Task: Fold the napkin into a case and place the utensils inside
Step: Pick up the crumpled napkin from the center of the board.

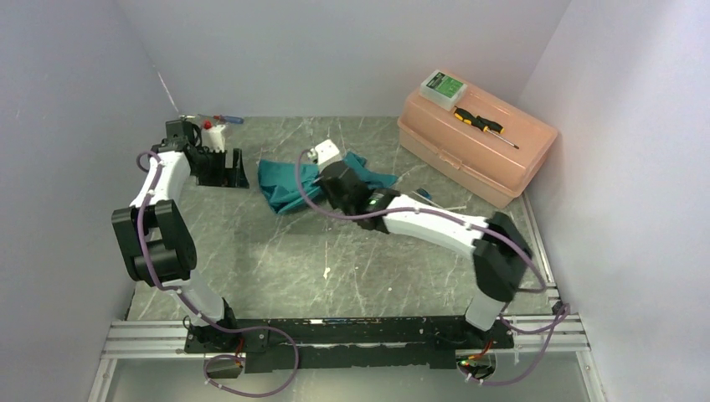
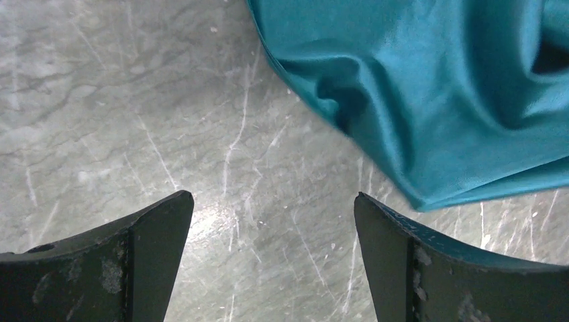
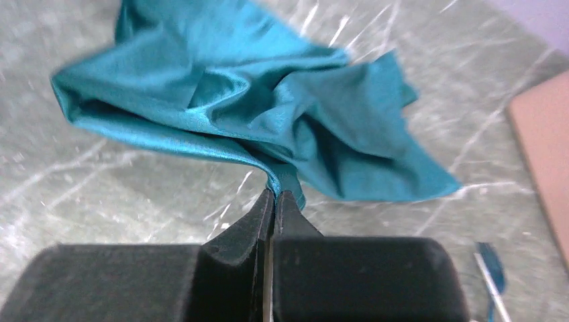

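The teal napkin [image 1: 283, 186] lies crumpled at the back middle of the table, not folded into a case. In the right wrist view my right gripper [image 3: 275, 194] is shut on the near edge of the napkin [image 3: 268, 114], pinching a fold. From above, the right gripper [image 1: 322, 174] sits over the cloth's middle. My left gripper [image 2: 274, 198] is open over bare table, the napkin's [image 2: 436, 87] corner just beyond its right finger. From above, the left gripper [image 1: 228, 172] stands left of the cloth. A blue utensil [image 3: 490, 265] lies with a white stick [image 3: 488, 282] to the right of the napkin.
A pink plastic box [image 1: 477, 142] stands at the back right, with a yellow-and-black screwdriver [image 1: 481, 124] and a small green-and-white box [image 1: 444, 86] on its lid. A red-and-blue screwdriver [image 1: 219, 120] lies at the back left. Grey walls close in three sides.
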Robot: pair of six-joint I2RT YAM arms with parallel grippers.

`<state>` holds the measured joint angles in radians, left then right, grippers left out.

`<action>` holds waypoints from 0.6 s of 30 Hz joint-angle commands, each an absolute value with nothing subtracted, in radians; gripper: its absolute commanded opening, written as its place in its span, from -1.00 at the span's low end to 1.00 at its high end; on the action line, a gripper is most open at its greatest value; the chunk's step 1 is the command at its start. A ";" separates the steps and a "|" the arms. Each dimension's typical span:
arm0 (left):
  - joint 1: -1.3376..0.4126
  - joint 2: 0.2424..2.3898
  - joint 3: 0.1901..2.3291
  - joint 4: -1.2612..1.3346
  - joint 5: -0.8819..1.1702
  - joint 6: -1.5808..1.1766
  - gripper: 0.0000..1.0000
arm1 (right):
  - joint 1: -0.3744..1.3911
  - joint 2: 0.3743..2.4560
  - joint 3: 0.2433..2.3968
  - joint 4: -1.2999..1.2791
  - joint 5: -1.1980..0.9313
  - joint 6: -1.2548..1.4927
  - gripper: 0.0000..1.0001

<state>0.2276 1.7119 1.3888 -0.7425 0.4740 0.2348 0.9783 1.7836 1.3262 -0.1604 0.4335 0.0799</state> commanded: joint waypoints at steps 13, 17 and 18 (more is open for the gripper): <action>0.007 1.742 1.347 -0.680 0.442 0.567 0.91 | 0.789 1.417 1.145 -0.420 0.600 0.190 -1.00; -0.059 1.805 1.369 -0.754 0.457 0.696 0.91 | 0.719 1.373 1.108 -0.437 0.566 0.223 -1.00; -0.074 1.814 1.366 -0.766 0.461 0.726 0.91 | 0.713 1.374 1.107 -0.442 0.559 0.229 -1.00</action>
